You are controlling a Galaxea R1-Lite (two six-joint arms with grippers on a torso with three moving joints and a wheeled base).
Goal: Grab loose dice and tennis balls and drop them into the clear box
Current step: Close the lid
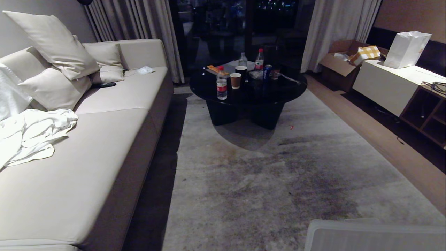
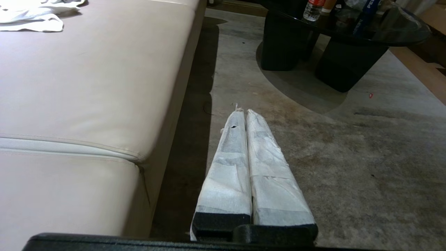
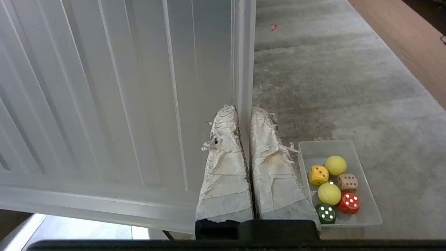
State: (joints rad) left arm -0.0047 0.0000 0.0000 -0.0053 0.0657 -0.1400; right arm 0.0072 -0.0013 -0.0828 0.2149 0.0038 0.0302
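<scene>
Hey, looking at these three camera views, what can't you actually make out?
- Head view: small clear plastic box with the dice and balls is mostly hidden behind the ribbed translucent lid, cut by the bottom edge.
- Right wrist view: that lid hides the floor behind it.
- Head view: bottle labels on the round black table are too small to read.

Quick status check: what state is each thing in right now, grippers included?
Clear box: on the carpet, holding all the toys in view.
Dice: four, inside the box.
Tennis balls: two, inside the box.
Lid: gripped at its edge.
Right gripper: shut on the lid.
Left gripper: shut, empty.
</scene>
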